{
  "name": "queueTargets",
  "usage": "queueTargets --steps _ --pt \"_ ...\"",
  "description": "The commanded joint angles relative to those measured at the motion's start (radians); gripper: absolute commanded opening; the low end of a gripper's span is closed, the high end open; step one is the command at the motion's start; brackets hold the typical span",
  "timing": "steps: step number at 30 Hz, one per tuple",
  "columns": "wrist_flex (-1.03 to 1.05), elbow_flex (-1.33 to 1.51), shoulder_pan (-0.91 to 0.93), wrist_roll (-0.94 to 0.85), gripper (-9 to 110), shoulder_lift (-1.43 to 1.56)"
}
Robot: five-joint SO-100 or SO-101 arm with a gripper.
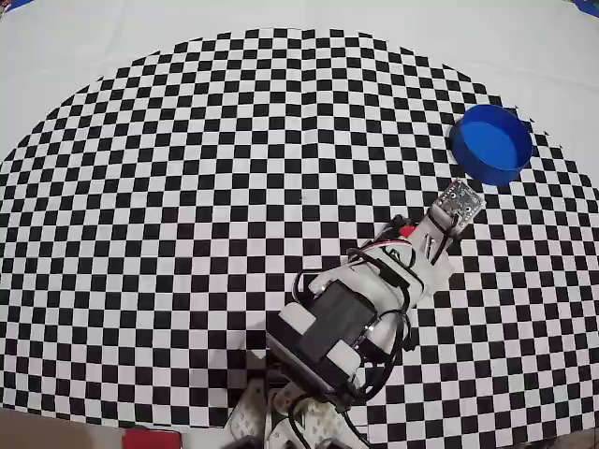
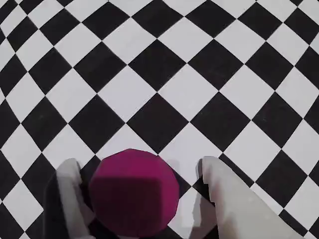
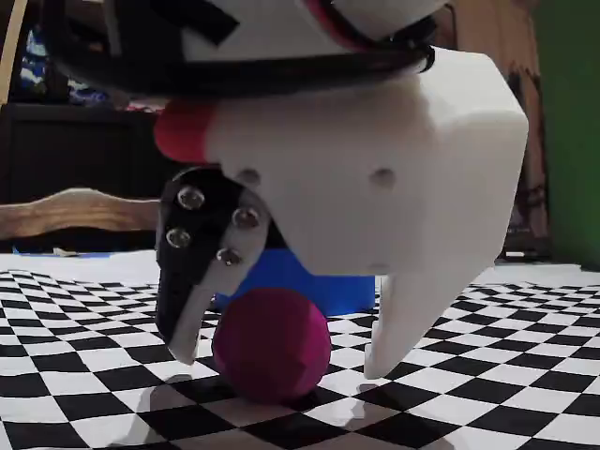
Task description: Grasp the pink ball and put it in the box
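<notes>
The pink ball (image 2: 134, 191) rests on the checkered cloth between my gripper's two fingers. My gripper (image 2: 139, 164) is open around it. In the wrist view the left finger (image 2: 70, 189) sits close against the ball, and a gap shows between the ball and the right finger (image 2: 224, 199). The fixed view shows the ball (image 3: 272, 345) on the cloth with my gripper (image 3: 279, 364) straddling it, and the blue box (image 3: 319, 286) stands right behind. In the overhead view the box (image 1: 482, 171) is at the upper right, a short way beyond the arm's tip, and the arm hides the ball.
The arm (image 1: 346, 318) reaches from the bottom middle of the overhead view toward the upper right. The black-and-white checkered cloth (image 1: 187, 187) covers the table. Dark furniture stands behind the table in the fixed view.
</notes>
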Motion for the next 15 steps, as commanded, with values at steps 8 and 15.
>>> queueTargets --steps 8,15 --pt "-0.014 -0.028 -0.009 0.008 0 0.005" --pt "-0.014 -0.031 -0.008 0.008 0 0.028"
